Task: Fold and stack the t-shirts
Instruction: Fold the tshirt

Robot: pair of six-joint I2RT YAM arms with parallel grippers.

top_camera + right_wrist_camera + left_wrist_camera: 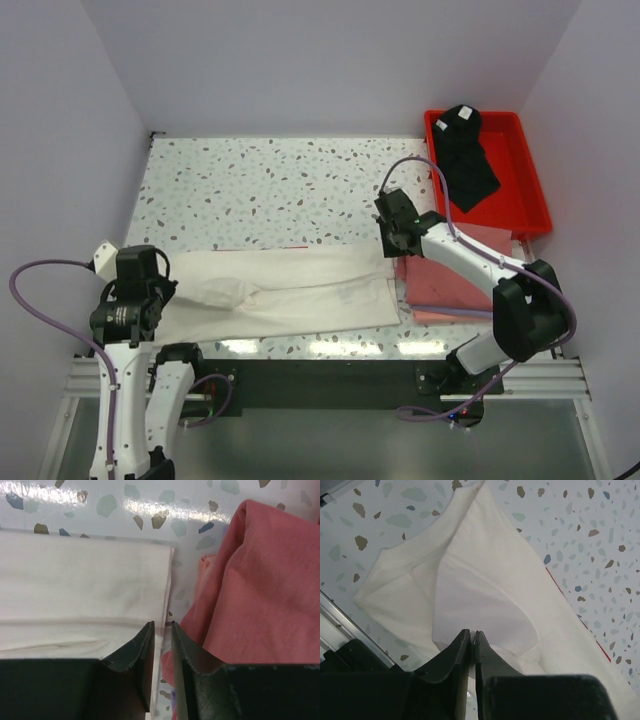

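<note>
A white t-shirt (300, 290) lies folded into a long strip across the near part of the table, plain side up. It also shows in the left wrist view (485, 580) and the right wrist view (85, 580). My left gripper (158, 295) (472, 632) is at its left end, nearly shut and empty above the white cloth. My right gripper (393, 238) (162, 625) hovers at the strip's right edge, jaws a narrow gap apart with nothing between them. The folded pink shirts (445, 280) (265, 590) lie just to its right. A black shirt (465, 155) lies in the tray.
A red plastic tray (525, 170) stands at the back right corner. The speckled table (280, 190) stretches behind the strip. Walls close in the left, back and right. A metal rail (330, 375) runs along the near edge.
</note>
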